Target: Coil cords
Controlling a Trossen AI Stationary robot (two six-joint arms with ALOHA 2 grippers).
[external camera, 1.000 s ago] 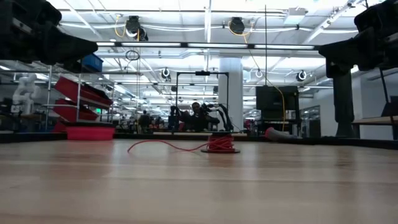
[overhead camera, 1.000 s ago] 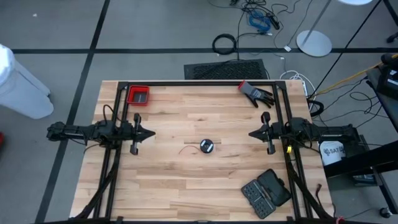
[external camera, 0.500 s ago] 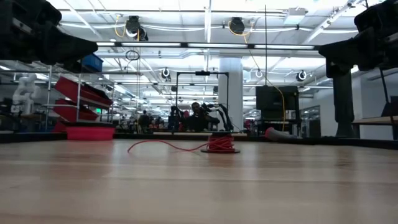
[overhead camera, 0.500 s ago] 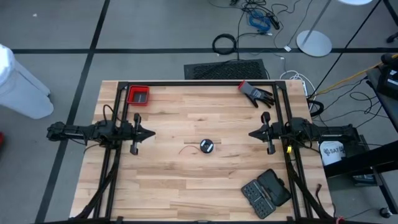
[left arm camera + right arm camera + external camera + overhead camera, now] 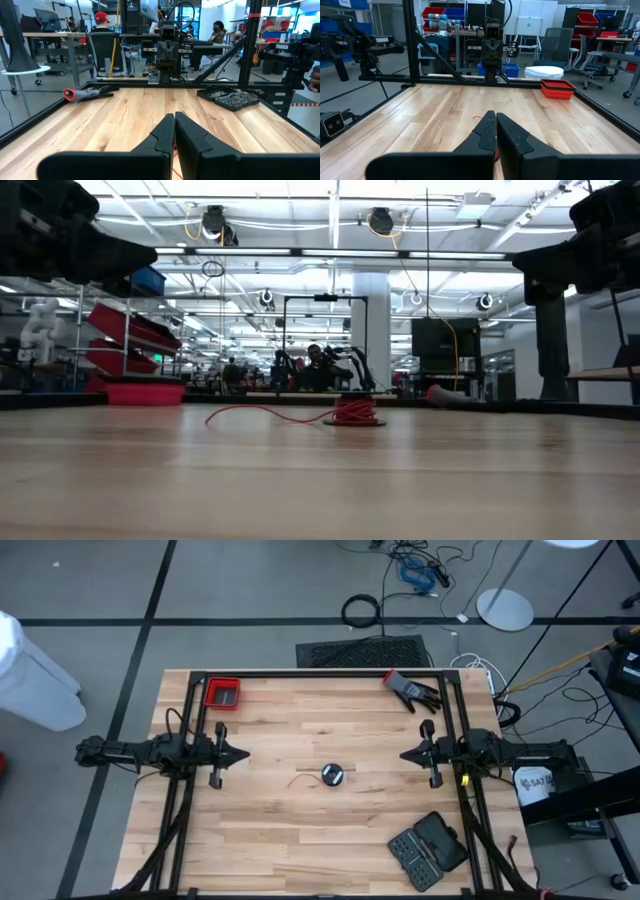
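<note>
The red cord [image 5: 303, 779] lay near the middle of the wooden table [image 5: 300, 840], most of it wound in a small heap on a round black disc [image 5: 332, 775] with a pale centre. A loose tail ran off from the disc toward nine o'clock and ended in a little curl. From table height the heap [image 5: 354, 412] showed bright red, with the tail [image 5: 262, 411] lifting in a low arc before it dropped back to the wood.

Neither arm was touching it. The left gripper [image 5: 244, 753] hung at about nine o'clock from the disc, well apart from it, its two fingers pressed together with nothing between them (its own camera showed the tips [image 5: 174, 131] meeting in a point). The right gripper [image 5: 405, 754] hung across the table at about three o'clock, likewise apart from the cord, fingers [image 5: 496, 131] closed on nothing. The two pointed at each other across the boards.

Around the edges sat other things: a red tray [image 5: 222, 693] in the corner at eleven o'clock, a black glove with a red cuff [image 5: 412, 689] at one o'clock, and an open black case [image 5: 428, 849] at five o'clock, which seemed to hold small bits, though I could not make them out properly. People sat at desks in the room beyond.
</note>
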